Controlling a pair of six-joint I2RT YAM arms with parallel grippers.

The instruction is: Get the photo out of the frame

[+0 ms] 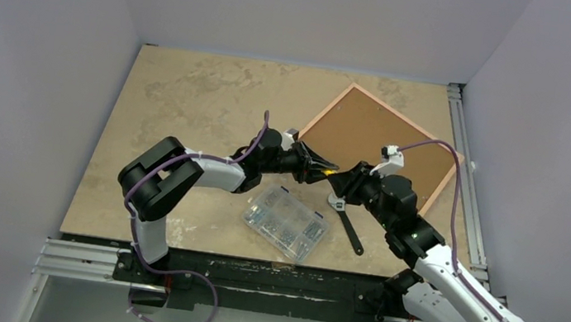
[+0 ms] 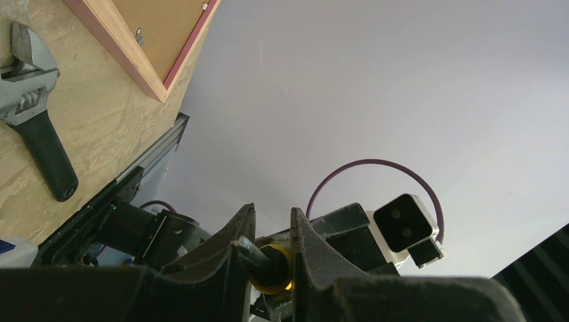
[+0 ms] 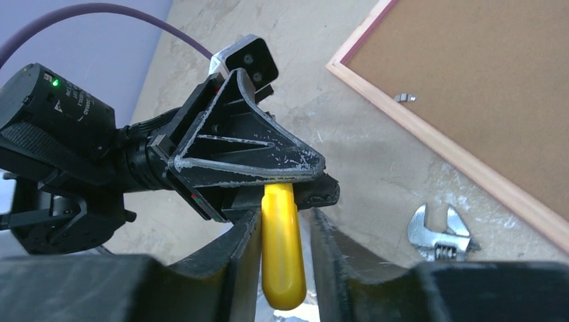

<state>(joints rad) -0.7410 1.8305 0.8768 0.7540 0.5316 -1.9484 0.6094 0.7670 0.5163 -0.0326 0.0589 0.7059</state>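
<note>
Frame (image 1: 377, 140) back-up, just beyond left hand (image 1: 321, 168), right hand (image 1: 343, 184); yellow-handled tool (image 3: 282, 248) between them.

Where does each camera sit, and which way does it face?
Top external: overhead, behind the bases, looking down on table, left arm, right arm and frame.
Left wrist: on the left arm, facing past the left gripper toward the right arm.
Right wrist: on the right arm, facing past the right gripper at the left gripper.
Shared: both wrist views show yellow-handled tool, wrench, frame.
</note>
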